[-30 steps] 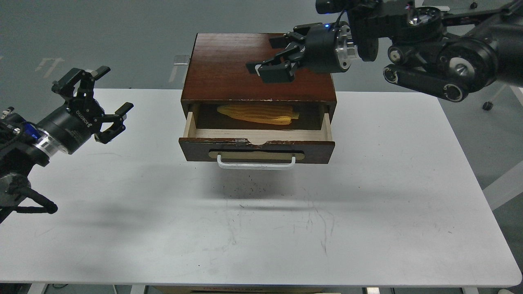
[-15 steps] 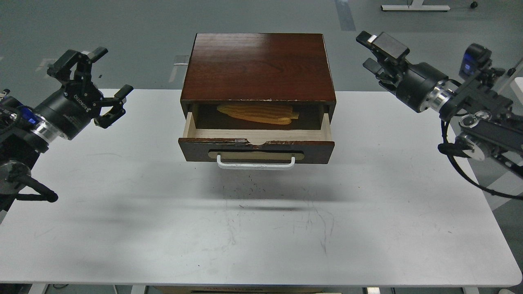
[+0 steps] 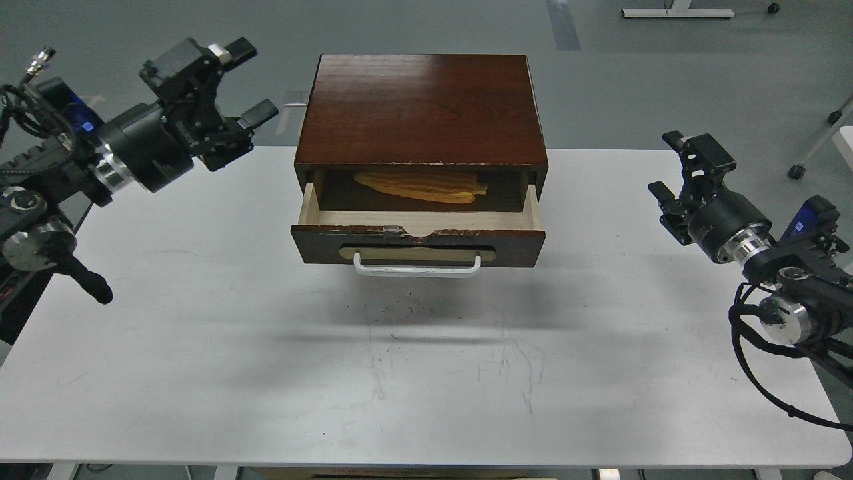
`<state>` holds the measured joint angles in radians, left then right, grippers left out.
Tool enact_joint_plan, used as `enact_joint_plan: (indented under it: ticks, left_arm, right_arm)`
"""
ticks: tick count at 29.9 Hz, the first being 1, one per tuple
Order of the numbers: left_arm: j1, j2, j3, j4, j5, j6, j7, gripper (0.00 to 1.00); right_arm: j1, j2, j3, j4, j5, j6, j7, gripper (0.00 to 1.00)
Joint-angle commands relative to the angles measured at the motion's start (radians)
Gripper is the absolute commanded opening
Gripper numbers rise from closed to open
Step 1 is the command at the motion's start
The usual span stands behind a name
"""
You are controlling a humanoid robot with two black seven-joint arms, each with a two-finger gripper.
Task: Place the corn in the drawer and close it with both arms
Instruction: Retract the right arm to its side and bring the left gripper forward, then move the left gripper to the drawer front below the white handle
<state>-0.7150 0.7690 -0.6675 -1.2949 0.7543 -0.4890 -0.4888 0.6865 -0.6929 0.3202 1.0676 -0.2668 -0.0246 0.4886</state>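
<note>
**Corn in open drawer, both grippers clear**

Corn lying lengthwise in the back half of the drawer, pointed end to the left, partly shaded by the cabinet top. Drawer pulled out roughly halfway from the dark reddish-brown cabinet, pale wood floor showing in front of the corn. Chipped upper edge along the drawer front, with a white bar handle on a tan plate below it.

Left gripper raised to the left of the cabinet, near its upper left corner but not touching it, pointing toward the right. Jaws spread wide, holding nothing. Silver wrist ring behind it and a small blue light farther back on the left arm.

Right gripper low over the right side of the tabletop, well apart from the drawer and the cabinet, pointing up and to the left. Jaws parted, holding nothing, though seen at an angle that hides how wide. Right arm entering from the right edge, with a loop of black cable hanging below the wrist.

White tabletop scuffed and marked with dark specks in front of the drawer. Grey floor beyond the far edge.
</note>
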Motion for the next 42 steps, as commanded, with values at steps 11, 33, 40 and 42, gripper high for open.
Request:
enact_joint_plan:
  ticks: [11,33,40,42]
  left_arm:
    - [0.017,-0.152,0.022,-0.256,0.355,0.000,0.013,0.03]
    - [0.292,-0.195,0.075,-0.248,0.479,0.067,0.252,0.00]
    - [0.318,-0.223,0.074,-0.221,0.447,0.184,0.337,0.00]
    - [0.319,-0.221,0.074,-0.219,0.421,0.193,0.337,0.00]
  right_arm:
    - [-0.015,0.006,-0.015,-0.037,0.000,0.000,0.000,0.96]
    - [-0.044,0.016,-0.016,-0.043,0.000,-0.001,0.000,0.96]
    - [-0.048,0.018,-0.018,-0.043,0.000,-0.001,0.000,0.96]
    - [-0.050,0.018,-0.019,-0.043,0.000,-0.001,0.000,0.96]
